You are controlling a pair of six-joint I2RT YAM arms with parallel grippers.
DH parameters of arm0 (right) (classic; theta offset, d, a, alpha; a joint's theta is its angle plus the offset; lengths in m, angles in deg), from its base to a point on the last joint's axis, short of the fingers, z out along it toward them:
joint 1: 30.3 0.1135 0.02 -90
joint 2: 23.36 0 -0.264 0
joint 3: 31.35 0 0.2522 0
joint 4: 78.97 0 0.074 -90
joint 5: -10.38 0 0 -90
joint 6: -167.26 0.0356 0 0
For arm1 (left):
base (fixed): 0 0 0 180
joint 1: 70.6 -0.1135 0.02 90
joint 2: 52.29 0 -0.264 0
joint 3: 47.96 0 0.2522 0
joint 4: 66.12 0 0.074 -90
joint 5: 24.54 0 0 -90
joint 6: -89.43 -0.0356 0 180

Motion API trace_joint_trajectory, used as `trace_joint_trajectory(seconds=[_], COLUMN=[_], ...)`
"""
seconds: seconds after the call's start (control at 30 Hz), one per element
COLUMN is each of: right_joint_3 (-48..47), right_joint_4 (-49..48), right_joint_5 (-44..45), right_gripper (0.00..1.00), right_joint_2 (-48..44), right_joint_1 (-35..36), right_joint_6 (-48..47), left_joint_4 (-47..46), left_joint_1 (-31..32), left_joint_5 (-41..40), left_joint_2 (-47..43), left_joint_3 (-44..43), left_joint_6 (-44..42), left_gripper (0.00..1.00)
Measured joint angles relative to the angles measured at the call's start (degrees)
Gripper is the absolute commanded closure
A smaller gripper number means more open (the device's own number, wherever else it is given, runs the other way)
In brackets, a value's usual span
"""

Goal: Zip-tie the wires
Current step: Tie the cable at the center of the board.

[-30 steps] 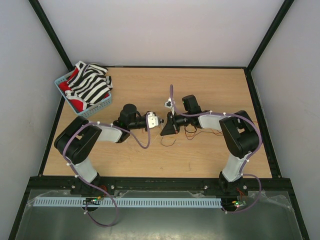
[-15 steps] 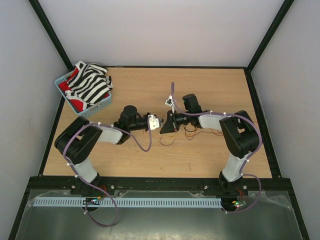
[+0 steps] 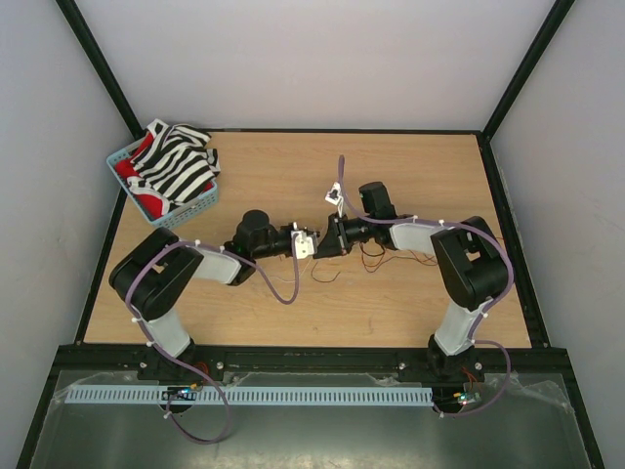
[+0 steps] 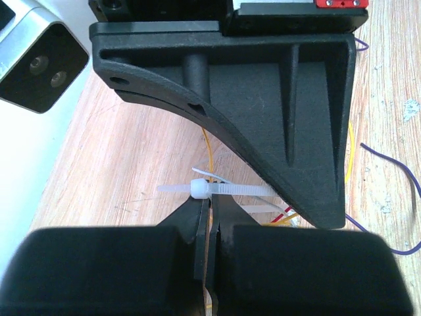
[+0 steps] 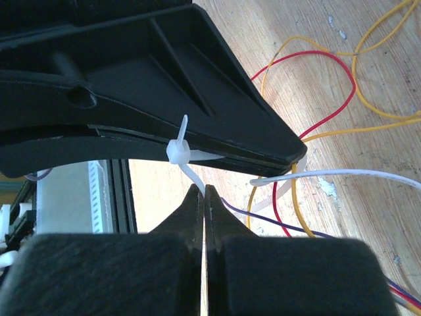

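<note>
with the left gripper and right gripper both pinched shut on the zip tie, held between them over the wires, an uneven pull could slip the strip free.

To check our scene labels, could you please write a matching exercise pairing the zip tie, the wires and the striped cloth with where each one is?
Things:
1. zip tie
2. wires
3. striped cloth

Places:
A. in the blue basket at the far left corner
B. trailing on the table by the right arm
C. pinched by the shut jaws of the left gripper and right gripper

Pairs: 1-C, 2-B, 3-A
</note>
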Motion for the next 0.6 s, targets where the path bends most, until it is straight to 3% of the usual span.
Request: trace_joint_trajectory(seconds=[0.6], right_joint_3=[-3.0], right_joint_4=[0.3], right_joint_5=[-0.7], right_gripper=[1.00], right_joint_2=[0.1], right_joint_1=[-0.5], right_joint_6=[3.7], left_joint_4=[-0.8], left_joint_1=[0.4], left_joint_5=[-2.6], left_joint_2=[0.3], left_joint_3=[0.3], left_joint_6=[-2.7], left_gripper=[1.00])
